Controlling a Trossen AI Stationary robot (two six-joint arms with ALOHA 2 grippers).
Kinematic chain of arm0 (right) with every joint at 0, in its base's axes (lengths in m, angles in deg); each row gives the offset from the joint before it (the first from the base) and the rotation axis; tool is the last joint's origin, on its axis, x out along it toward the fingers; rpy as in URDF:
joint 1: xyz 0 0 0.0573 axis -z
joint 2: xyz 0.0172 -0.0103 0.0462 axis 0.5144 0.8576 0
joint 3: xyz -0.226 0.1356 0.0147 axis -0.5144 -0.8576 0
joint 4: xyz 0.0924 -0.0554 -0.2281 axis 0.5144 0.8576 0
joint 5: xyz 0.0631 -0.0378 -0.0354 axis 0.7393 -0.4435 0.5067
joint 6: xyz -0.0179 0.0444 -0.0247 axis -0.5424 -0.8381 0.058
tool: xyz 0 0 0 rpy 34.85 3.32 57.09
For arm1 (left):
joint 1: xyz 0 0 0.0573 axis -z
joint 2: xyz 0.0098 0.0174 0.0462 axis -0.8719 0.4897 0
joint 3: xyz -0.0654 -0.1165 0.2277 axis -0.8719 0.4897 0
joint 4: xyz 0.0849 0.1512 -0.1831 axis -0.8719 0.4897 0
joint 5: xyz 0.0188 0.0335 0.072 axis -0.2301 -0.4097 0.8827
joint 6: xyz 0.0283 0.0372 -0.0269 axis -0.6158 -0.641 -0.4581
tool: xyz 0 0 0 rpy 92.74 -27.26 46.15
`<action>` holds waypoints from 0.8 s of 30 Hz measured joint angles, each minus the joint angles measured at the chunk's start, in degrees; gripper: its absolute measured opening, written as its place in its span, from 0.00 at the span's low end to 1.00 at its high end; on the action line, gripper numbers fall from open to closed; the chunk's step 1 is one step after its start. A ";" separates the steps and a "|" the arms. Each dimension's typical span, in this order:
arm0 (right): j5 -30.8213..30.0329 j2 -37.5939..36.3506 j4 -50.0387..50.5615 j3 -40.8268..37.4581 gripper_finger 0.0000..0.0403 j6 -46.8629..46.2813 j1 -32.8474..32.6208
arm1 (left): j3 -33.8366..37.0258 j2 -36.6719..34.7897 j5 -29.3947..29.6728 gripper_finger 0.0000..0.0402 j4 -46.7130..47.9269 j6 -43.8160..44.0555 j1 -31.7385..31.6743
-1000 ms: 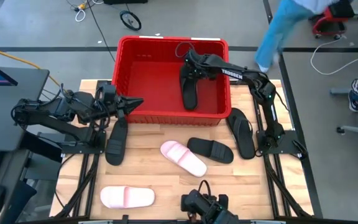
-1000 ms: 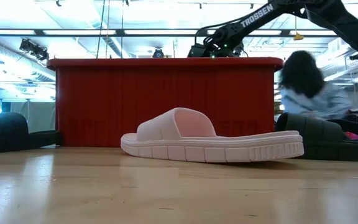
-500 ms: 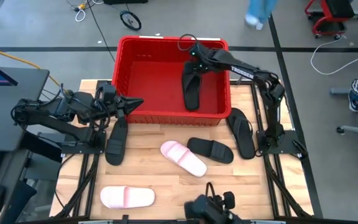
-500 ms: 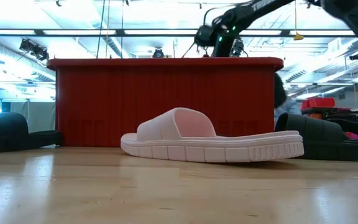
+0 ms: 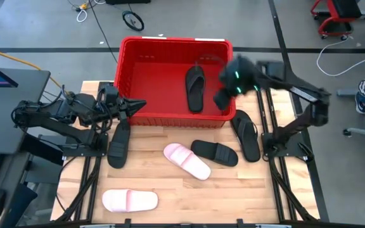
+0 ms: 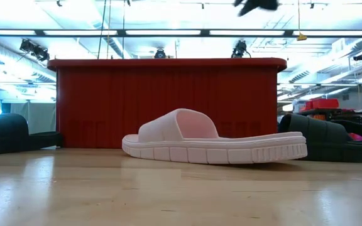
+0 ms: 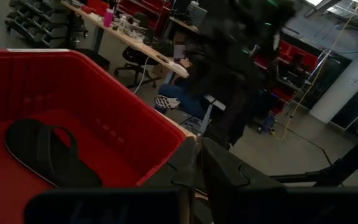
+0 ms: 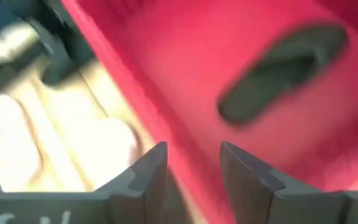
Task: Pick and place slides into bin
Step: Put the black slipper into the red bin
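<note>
The red bin stands at the table's far middle, with one black thong flip-flop lying flat on its floor. My right gripper is blurred above the bin's near right corner; in its wrist view it is open and empty, with the flip-flop beyond it. My left gripper is shut and empty at the bin's near left corner, as its wrist view shows. On the table lie two pale pink slides and three black ones.
In the low view, the farther pink slide lies in front of the bin's wall, with black slides at the left and right. Bare wood shows along the table's near edge, between the pink slides.
My right gripper has swung fast from over the flip-flop's far end, at the bin's far side, toward the bin's near right corner. The black flip-flop has stayed lying on the bin's floor.
</note>
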 joint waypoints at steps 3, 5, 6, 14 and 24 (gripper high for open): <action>-8.48 -2.20 7.37 -4.31 0.38 -13.73 -9.26 | 0.00 0.00 0.00 0.06 -0.02 0.00 0.00; -10.46 -3.67 8.42 -9.67 0.38 -24.54 -14.56 | 0.00 0.00 0.00 0.05 -0.02 0.02 0.00; -10.58 -4.39 8.39 -12.81 0.38 -29.41 -16.64 | 0.00 0.00 0.00 0.05 -0.02 0.03 0.00; -8.39 -8.54 8.29 -38.32 0.38 -53.96 -27.45 | 0.00 0.00 0.00 0.09 -0.02 0.04 0.00; -4.03 -10.96 -8.14 -60.66 0.40 -48.18 -27.20 | 0.00 0.10 0.01 0.09 0.00 2.58 0.00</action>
